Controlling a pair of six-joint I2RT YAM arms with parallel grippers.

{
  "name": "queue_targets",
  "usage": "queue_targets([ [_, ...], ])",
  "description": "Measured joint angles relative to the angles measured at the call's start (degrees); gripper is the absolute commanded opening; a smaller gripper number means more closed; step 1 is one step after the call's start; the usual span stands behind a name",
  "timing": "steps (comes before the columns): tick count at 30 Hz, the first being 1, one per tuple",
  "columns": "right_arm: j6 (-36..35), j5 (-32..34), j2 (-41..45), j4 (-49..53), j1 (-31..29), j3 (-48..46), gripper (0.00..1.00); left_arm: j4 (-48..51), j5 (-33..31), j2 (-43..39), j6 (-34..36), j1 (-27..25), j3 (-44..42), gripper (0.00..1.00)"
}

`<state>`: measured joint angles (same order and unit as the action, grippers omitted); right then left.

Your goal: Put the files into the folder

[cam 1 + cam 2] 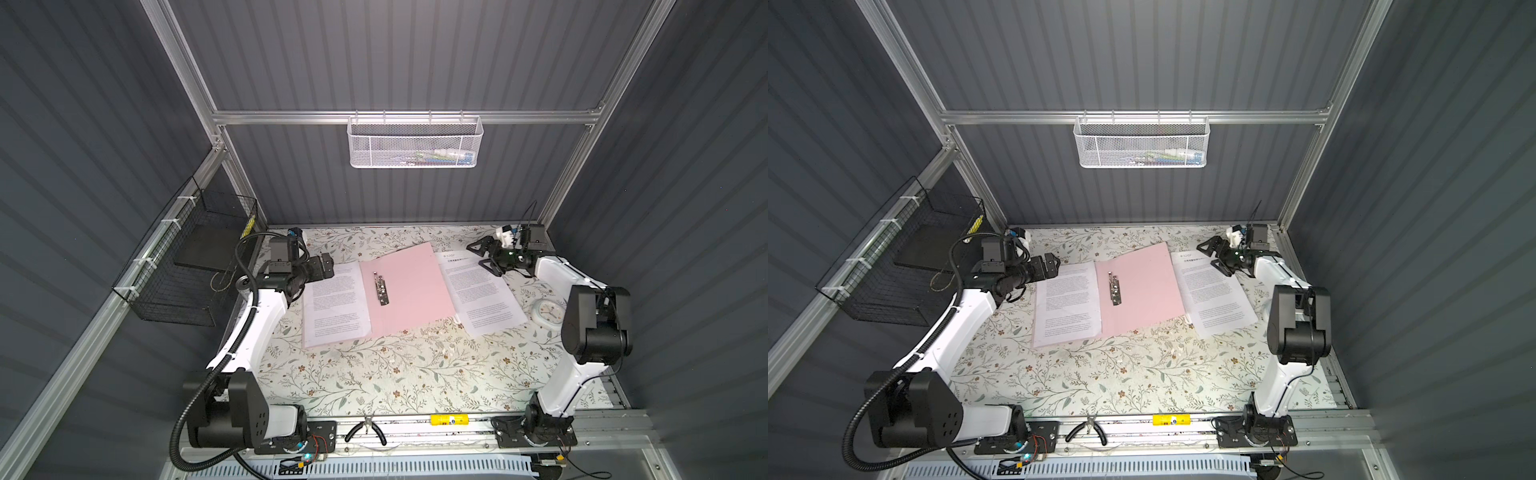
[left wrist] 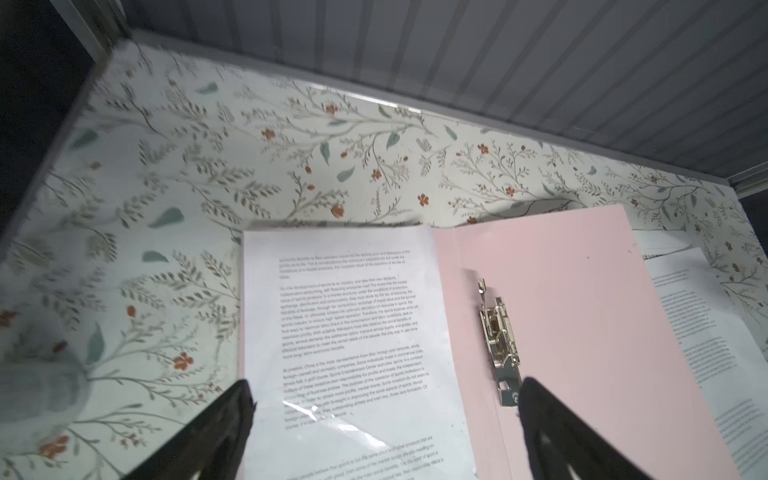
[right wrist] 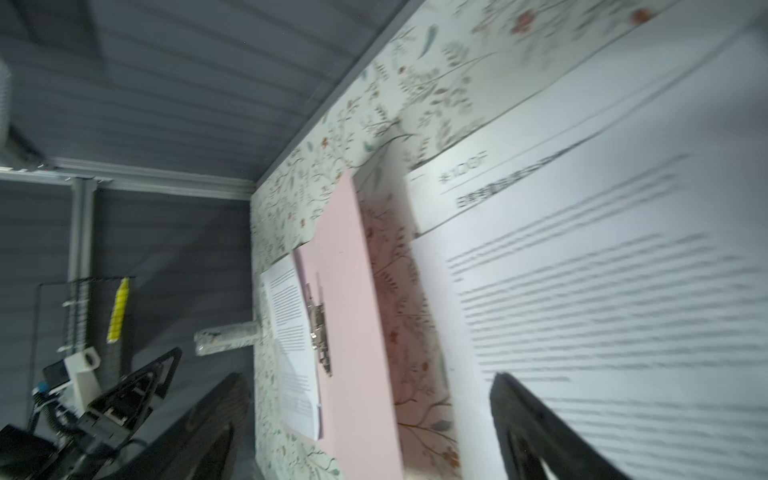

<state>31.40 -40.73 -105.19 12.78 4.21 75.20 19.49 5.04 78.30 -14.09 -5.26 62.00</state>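
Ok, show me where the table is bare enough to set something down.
Widest bare patch: the floral tabletop in front, between the open pale pink folder and the front rail. A thin strip runs behind the folder along the back wall. Crowded: the middle band, with loose printed white sheets, a white clock, the left gripper and the right gripper.

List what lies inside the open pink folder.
Printed white sheets cover the folder's left leaf; a metal clip sits on the right leaf by the spine. How many sheets are stacked, and anything beneath them, is hidden.
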Motion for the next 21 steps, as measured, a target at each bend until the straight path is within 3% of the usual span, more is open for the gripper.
queue_targets([
  [5,-7.32,13.38,0.94,9.94,2.56,4.00,0.97,-3.02,-2.56,4.24,-3.50,-6.54,-1.92,1.00],
  [8,-9.05,17.92,1.75,13.70,5.46,4.20,0.95,-1.55,-2.54,9.07,-4.20,-8.31,0.50,1.00],
  [14,-11.43,22.36,3.28,17.09,11.21,1.97,0.75,-1.53,-1.97,14.93,-4.68,-8.59,3.58,1.00],
  [17,-12.35,22.03,3.30,17.42,11.39,0.44,0.70,-3.43,-0.52,14.95,-5.40,-8.72,3.52,1.00],
  [21,-13.57,20.74,2.89,17.97,11.21,-1.73,0.55,-5.55,1.07,15.34,-6.05,-9.57,3.52,1.00],
])
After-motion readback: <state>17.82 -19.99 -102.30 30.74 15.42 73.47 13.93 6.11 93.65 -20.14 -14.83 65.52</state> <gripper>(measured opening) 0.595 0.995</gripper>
